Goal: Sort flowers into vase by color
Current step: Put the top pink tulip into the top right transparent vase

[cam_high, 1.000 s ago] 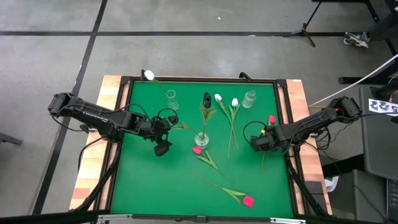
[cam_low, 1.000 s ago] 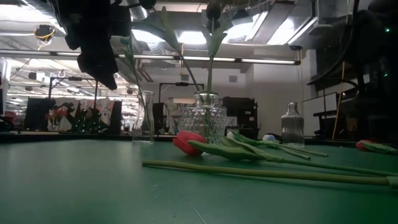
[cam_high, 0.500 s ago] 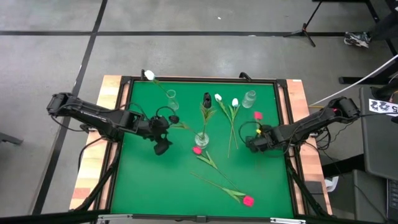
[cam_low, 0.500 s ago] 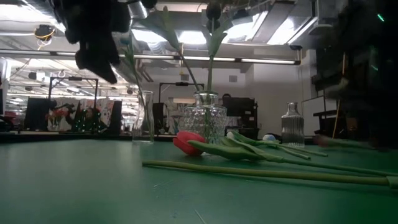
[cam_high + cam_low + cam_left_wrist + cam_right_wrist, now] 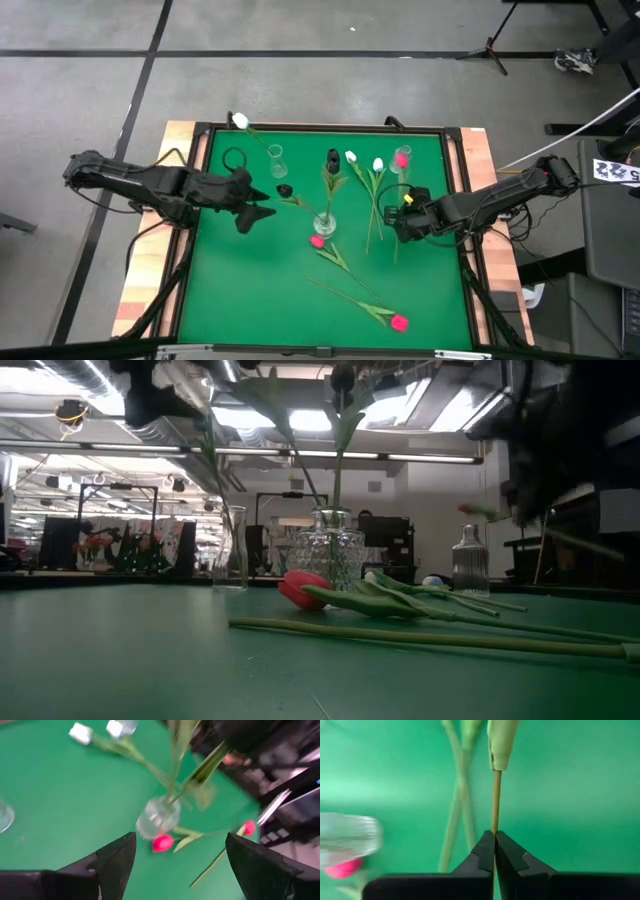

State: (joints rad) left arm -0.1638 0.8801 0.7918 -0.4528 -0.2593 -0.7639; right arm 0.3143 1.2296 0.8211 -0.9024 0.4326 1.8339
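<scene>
Pink tulip is clamped by its stem in the right gripper, lifted right of the middle vase. Left of that vase, the left gripper hangs spread and empty.

In the right wrist view, the held stem runs off the picture's edge, hiding its bud. In the low view, both arms are dark blurs. The left wrist view's vase is smeared.
</scene>
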